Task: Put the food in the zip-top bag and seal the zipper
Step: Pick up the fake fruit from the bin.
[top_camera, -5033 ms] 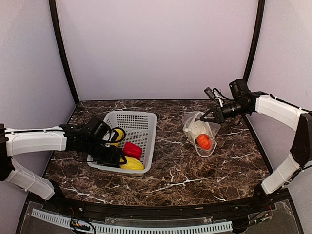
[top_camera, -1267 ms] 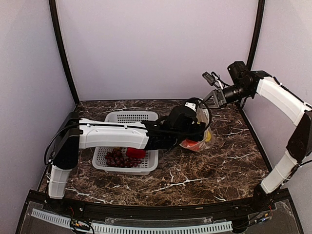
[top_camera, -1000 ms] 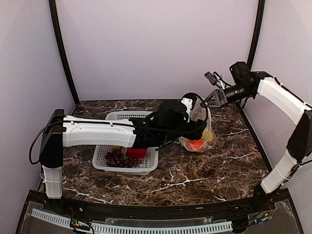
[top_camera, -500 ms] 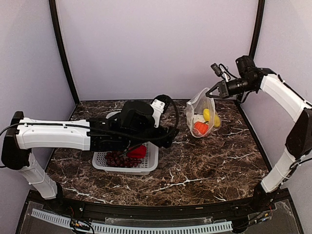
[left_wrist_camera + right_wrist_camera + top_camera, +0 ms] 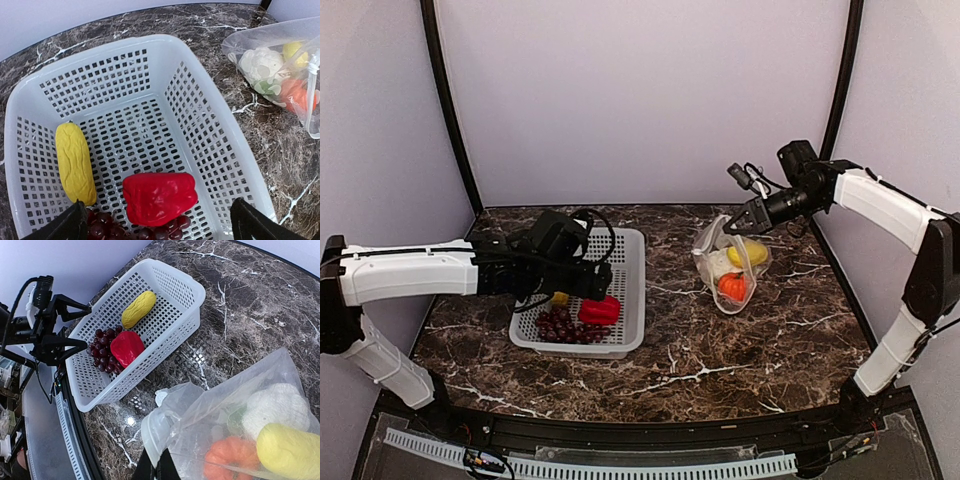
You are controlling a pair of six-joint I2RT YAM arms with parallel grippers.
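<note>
**Zip-top bag (image 5: 728,268) held up by its mouth, right of the basket**

The zip-top bag stands on the marble table (image 5: 770,350), its long axis running up from the sagging bottom on the tabletop to the mouth edge, which points up and toward the near side. The right gripper (image 5: 752,218) is clenched on that upper edge, pinching the clear plastic between its fingers (image 5: 159,466). Inside the bag lie a white cauliflower (image 5: 277,407), an orange pumpkin (image 5: 231,455) and a yellow piece (image 5: 290,450), bunched together at the bottom.

To the left, near the bag but apart from it, sits a grey perforated basket (image 5: 215,125). It holds a yellow corn cob (image 5: 75,162) lying lengthwise beside the left wall, a red pepper (image 5: 160,197) on its side, and dark grapes (image 5: 102,222) touching the pepper's near edge.

The left gripper (image 5: 161,226) hovers over the basket's near end with its fingers spread wide, grasping nothing, the pepper and grapes below the gap.
</note>
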